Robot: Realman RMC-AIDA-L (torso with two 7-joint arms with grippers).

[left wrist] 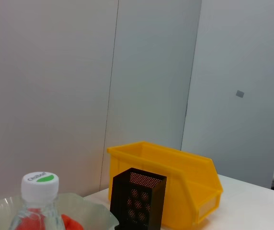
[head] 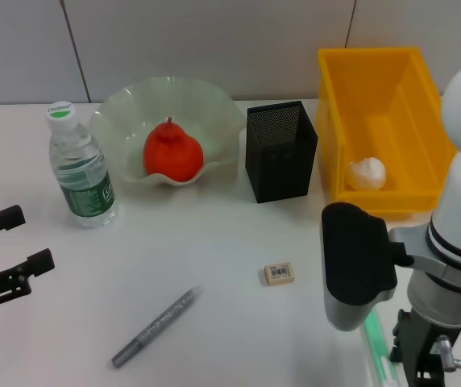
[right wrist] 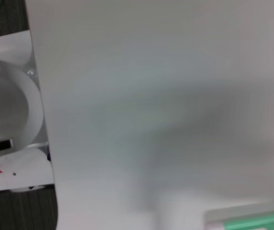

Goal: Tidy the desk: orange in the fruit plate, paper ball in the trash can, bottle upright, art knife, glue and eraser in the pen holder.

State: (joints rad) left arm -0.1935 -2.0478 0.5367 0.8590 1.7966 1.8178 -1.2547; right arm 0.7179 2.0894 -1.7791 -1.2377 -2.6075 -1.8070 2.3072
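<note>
L pincer (head: pixel 9 254) open at near-left worktop (head: pixel 214 258) edge, R pincer state can't tell; tiny beige rectangular eraser (head: pixel 279 274) alone mid-worktop, open room around.

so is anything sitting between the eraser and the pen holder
Nothing visible. The eraser lies flat on the bare table in front of the pen holder, with open tabletop between them. The grey pen-like item lies off toward the left tool, clear of that path.
</note>
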